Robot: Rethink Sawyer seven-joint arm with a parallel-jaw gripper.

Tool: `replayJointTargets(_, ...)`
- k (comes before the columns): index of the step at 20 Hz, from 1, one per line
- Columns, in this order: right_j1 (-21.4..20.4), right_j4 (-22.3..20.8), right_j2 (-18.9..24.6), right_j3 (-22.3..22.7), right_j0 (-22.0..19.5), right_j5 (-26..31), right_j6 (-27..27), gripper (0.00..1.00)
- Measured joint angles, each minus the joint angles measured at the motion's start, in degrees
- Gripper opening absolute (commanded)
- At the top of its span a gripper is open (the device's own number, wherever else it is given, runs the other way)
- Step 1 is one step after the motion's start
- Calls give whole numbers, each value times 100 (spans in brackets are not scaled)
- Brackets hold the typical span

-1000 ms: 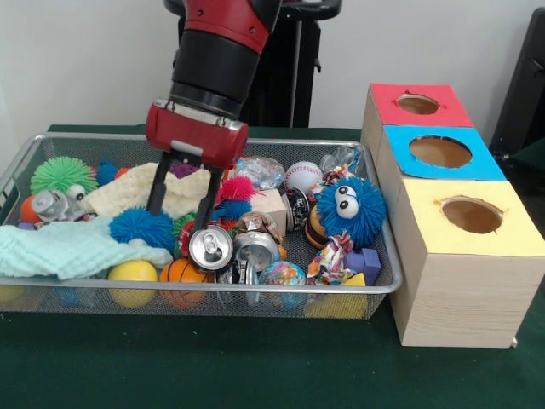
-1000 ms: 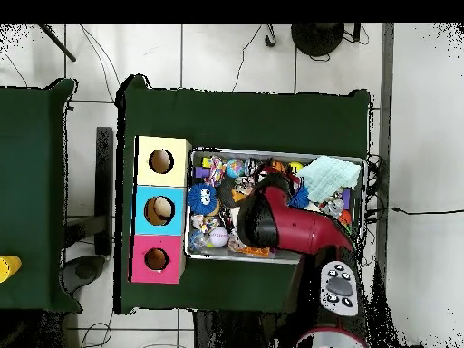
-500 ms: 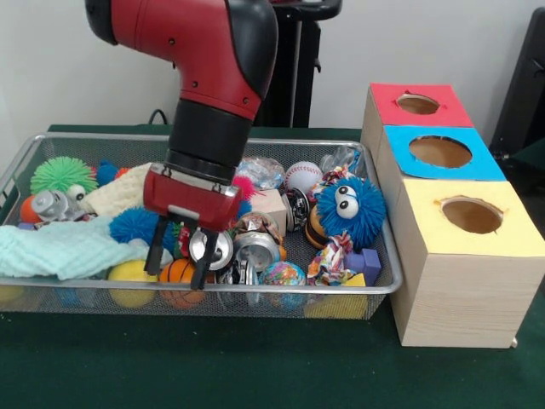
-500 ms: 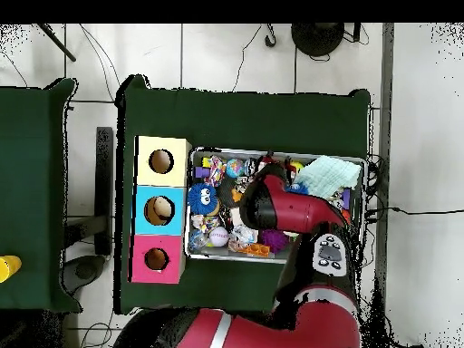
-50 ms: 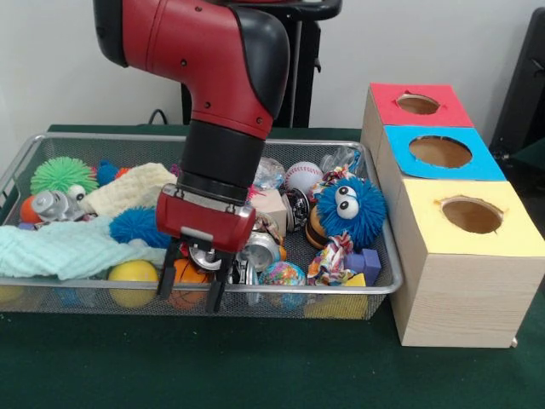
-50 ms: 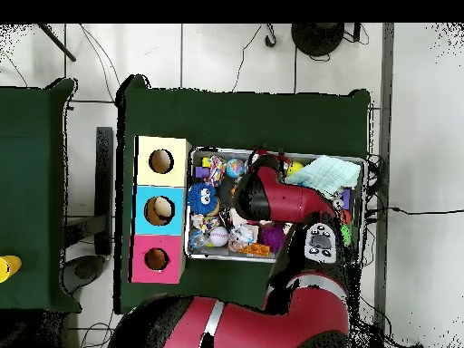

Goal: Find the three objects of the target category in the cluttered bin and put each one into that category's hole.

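Tool [image 5: 195, 285] is down at the wire bin's front rim, its fingers spread, in front of the silver can [image 5: 204, 253]; not yet closed on it. Judged stage: grasp under way. The blue-box hole [image 6: 159, 210] seems to hold something pale; the other holes look empty, so most remains. Overhead view shows hole contents, but the arm [image 6: 272, 201] hides the can there.

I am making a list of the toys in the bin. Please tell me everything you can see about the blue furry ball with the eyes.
The blue furry ball is round, covered in soft-looking spiky fibres, with two white googly eyes with black pupils near its top. It sits in the wire bin at the end nearest the coloured boxes, atop other toys. A knotted colourful rope toy lies against its underside. In the overhead view it shows beside the blue box.
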Motion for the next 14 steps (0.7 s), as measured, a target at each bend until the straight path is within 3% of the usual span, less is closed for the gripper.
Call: replayJointTargets(14,64,252,-72,-46,300,98,1,100)
